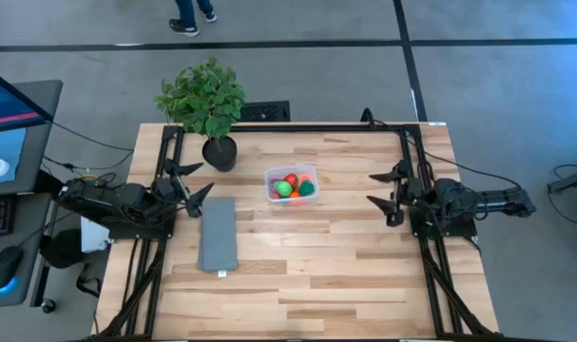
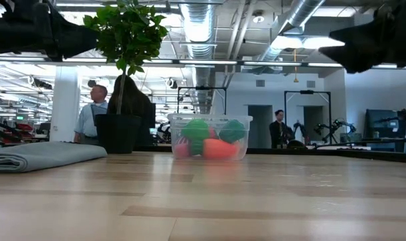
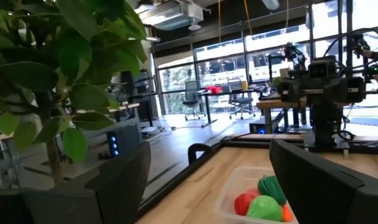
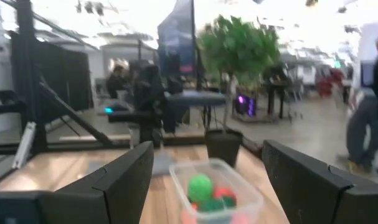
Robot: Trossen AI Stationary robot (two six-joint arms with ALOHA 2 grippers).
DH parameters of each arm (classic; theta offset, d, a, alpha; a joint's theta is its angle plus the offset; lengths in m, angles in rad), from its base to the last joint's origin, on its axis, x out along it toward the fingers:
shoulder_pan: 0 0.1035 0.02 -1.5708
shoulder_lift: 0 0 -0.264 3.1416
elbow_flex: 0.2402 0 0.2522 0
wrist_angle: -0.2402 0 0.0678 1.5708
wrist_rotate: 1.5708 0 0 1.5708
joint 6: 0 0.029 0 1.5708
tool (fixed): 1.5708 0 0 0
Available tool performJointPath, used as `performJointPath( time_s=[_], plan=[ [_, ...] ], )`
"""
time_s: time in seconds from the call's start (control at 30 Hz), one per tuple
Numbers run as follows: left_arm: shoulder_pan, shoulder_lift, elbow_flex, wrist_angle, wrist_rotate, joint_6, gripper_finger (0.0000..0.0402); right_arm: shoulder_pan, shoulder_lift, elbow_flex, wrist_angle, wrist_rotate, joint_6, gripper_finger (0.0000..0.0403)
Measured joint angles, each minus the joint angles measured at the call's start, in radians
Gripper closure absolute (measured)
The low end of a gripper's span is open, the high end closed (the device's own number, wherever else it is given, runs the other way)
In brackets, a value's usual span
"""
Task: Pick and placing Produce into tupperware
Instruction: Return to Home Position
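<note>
Toward the far middle of the table [image 1: 317, 275], near the potted plant [image 1: 204, 100], the tupperware [image 1: 269, 177] holds the red, green and orange produce [image 1: 294, 187], while the left gripper [image 1: 198, 179] and right gripper [image 1: 373, 188] hang at opposite sides, jaws spread, gripping nothing.
</note>
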Motion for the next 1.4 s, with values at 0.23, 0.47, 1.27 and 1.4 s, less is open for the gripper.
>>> performJointPath(
  time_s=[0.23,0.47,1.27,1.4],
  plan=[
    [0.0,0.0,0.0,-0.025,-0.066,-0.017,0.0081,0.0,0.0,0.0,-0.029,0.035,0.024,0.0079],
    [0.0,0.0,0.0,-0.075,-0.151,-0.067,0.0081,0.0,0.0,0.0,-0.049,0.063,0.041,0.0079],
    [0.0,0.003,0.0,-0.238,-0.244,-0.153,0.0081,0.0,0.021,0.0,-0.11,0.082,0.081,0.0079],
    [0.0,0.003,0.0,-0.238,-0.244,-0.141,0.0081,0.0,0.032,0.0,-0.109,0.081,0.081,0.0079]
  ],
)
